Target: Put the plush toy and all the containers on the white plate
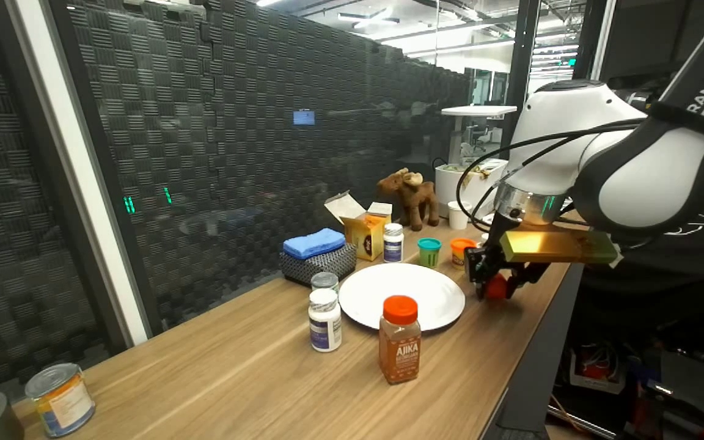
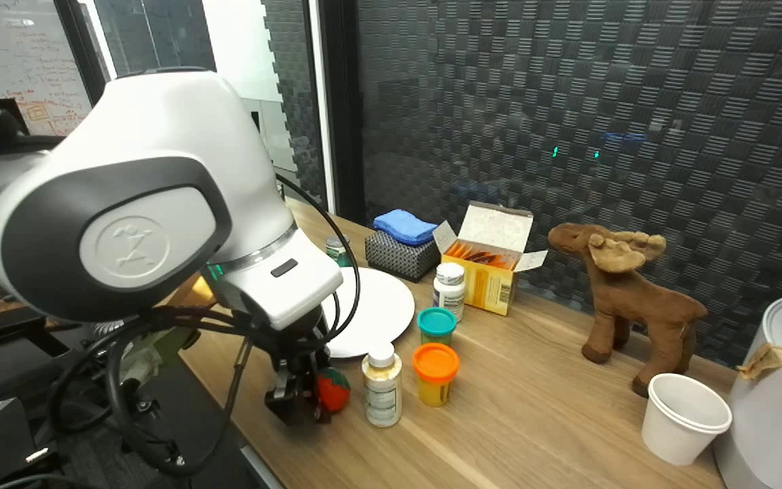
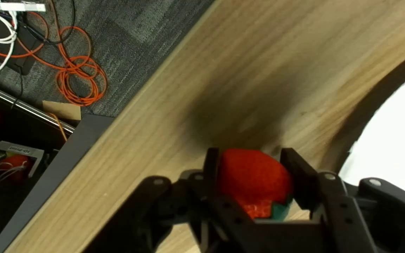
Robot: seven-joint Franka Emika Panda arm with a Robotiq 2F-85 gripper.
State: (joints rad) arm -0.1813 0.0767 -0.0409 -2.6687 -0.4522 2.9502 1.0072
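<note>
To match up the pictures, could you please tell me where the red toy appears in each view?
In an exterior view: red toy, right of centre, below mid-height, in the gripper.
In an exterior view: red toy, low, slightly left of centre.
In the wrist view: red toy, low, right of centre.
Shared landmark: the white plate, in all three, cut off by the wrist view's right edge.

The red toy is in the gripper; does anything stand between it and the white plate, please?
Nothing visible beyond the gripper holding it: tabletop lies between the red toy and the white plate. The white-capped bottle stands beside the toy, apparently off that path.
</note>
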